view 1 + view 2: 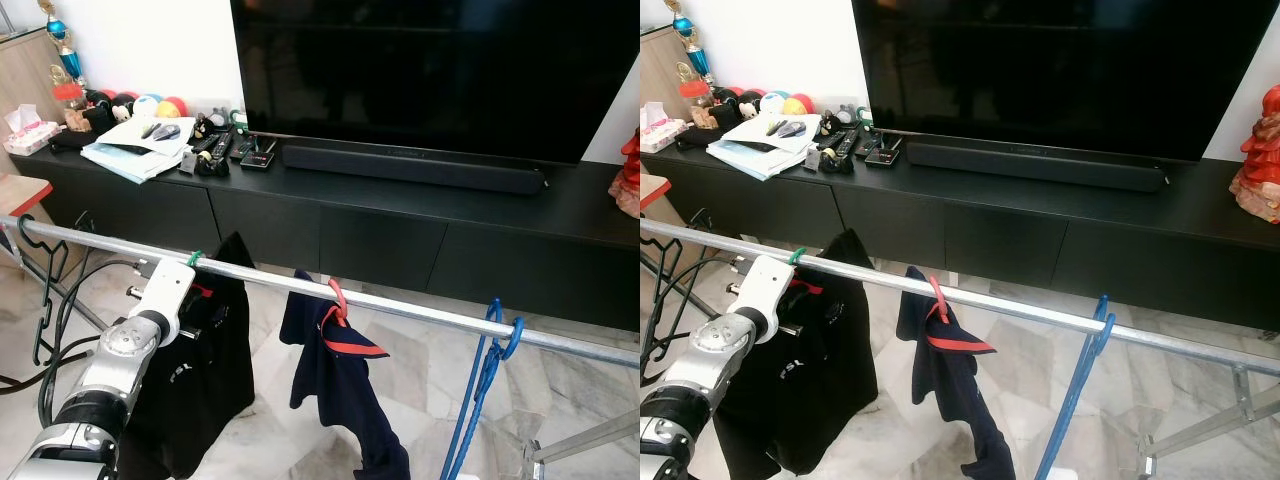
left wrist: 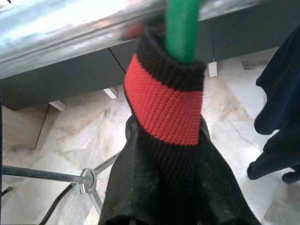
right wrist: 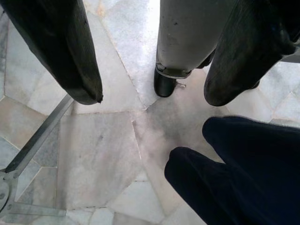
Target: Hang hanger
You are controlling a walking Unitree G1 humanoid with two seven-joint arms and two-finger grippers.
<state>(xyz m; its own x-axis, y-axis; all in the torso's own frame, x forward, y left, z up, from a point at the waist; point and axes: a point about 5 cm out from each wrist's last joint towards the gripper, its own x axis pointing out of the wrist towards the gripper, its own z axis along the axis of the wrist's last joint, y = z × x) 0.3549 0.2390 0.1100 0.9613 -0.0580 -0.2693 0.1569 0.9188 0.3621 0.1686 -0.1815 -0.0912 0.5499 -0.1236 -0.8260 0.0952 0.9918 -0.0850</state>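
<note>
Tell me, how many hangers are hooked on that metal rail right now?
3 for sure: a green hanger carrying the black garment by the left gripper, a red hanger with the navy garment mid-rail, and a bare blue hanger rightward. A dark hook at the far left may be another.

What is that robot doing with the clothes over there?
It is hanging laundry on a metal rail in front of the TV cabinet. Its left end effector is up at the rail, at the collar of a black shirt whose green hanger is hooked over it. A navy shirt on a red hanger and a bare blue hanger hang alongside. The right end effector hangs open over the floor.
</note>
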